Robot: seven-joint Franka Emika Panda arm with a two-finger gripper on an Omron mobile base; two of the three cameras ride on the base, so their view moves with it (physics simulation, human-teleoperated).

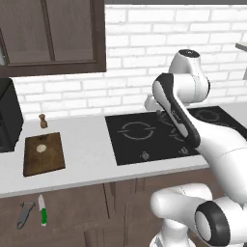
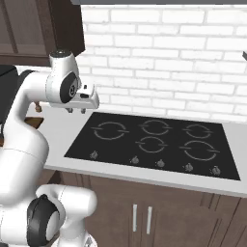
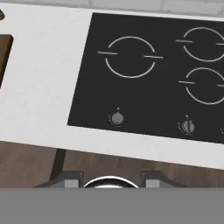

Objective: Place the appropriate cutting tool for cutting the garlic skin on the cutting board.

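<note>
One knife [image 1: 43, 210] lies low, far left of the hand [image 2: 76, 110], grip state unclear

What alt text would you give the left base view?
A white arm rises at right over a black cooktop set in a pale counter. At left a brown board carries the garlic, with a small brown mill behind it. A green-handled knife and grey peeler lie nearest the camera.

No readable text, labels, brands or numbers anywhere; the hob [image 1: 164, 132] carries only ring outlines and knob marks.
</note>
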